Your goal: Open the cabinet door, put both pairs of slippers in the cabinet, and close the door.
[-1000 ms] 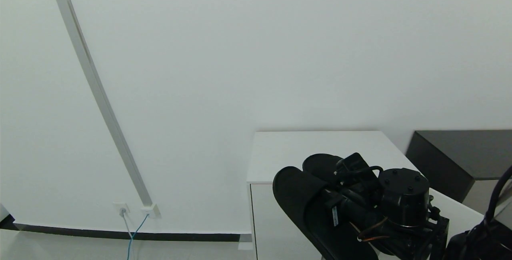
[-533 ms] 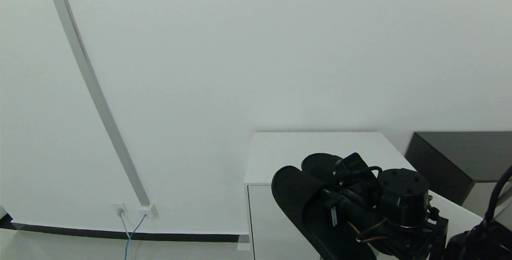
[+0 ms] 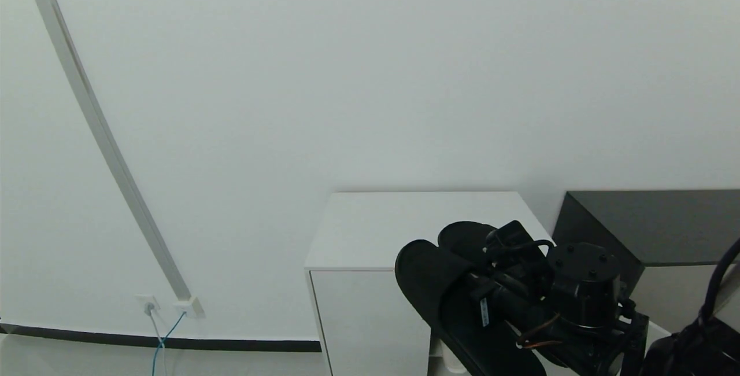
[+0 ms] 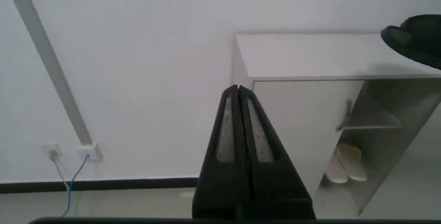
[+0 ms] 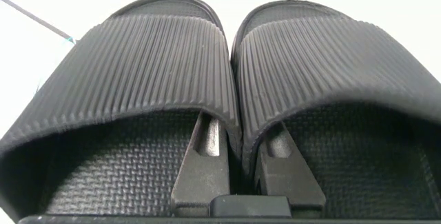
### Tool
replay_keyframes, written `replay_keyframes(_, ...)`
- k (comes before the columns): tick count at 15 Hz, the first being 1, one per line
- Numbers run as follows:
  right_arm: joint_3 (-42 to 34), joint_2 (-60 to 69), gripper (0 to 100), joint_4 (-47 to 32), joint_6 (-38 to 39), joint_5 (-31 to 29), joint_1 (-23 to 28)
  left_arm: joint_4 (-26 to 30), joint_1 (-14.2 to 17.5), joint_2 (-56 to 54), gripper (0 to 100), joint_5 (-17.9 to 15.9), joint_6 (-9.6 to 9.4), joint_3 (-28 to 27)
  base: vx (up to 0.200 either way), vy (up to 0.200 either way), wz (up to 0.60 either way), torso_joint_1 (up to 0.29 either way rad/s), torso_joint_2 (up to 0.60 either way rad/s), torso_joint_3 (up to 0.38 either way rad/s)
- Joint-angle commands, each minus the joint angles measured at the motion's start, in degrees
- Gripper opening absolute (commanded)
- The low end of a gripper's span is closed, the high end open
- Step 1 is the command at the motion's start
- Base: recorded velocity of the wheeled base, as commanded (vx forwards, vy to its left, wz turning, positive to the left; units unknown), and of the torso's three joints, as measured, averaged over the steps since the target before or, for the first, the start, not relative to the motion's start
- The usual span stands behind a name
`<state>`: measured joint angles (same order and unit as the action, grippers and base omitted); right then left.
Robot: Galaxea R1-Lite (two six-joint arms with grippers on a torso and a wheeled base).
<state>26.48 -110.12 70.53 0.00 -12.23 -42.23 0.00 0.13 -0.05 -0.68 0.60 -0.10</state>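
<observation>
Black slippers (image 5: 158, 65), pinched by their adjoining inner walls in the right gripper (image 5: 240, 133), hang short of the white cabinet (image 4: 303, 55), whose open bay below and beyond that gripper holds white slippers (image 4: 348, 163); left gripper (image 4: 238, 96) pressed together, empty; second pair in transit, next likely needs lowering inside.

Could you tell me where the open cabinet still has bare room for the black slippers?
The shelf above the white slippers looks bare. That pair crowds the cabinet floor near the handle; the strip beside it seems free for the black slippers.
</observation>
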Motion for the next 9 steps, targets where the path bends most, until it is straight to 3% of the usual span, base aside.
replay_keyframes(1,-0.11,-0.10,0,0.04,0.00,0.01,-0.05,0.00,0.04,0.05,0,-0.02,0.02,0.01,0.000,-0.200,0.00,0.002,0.00,0.002)
replay_keyframes(3,-0.02,-0.01,0,0.04,-0.09,0.01,-0.05,0.00,0.04,0.05,0,-0.02,-0.07,0.01,0.000,-0.200,0.00,0.000,0.00,0.000)
replay_keyframes(9,-0.46,0.08,0,0.83,0.00,0.01,-0.05,0.00,0.04,0.05,0,-0.02,-0.07,0.01,0.000,0.000,0.00,0.000,0.00,0.000)
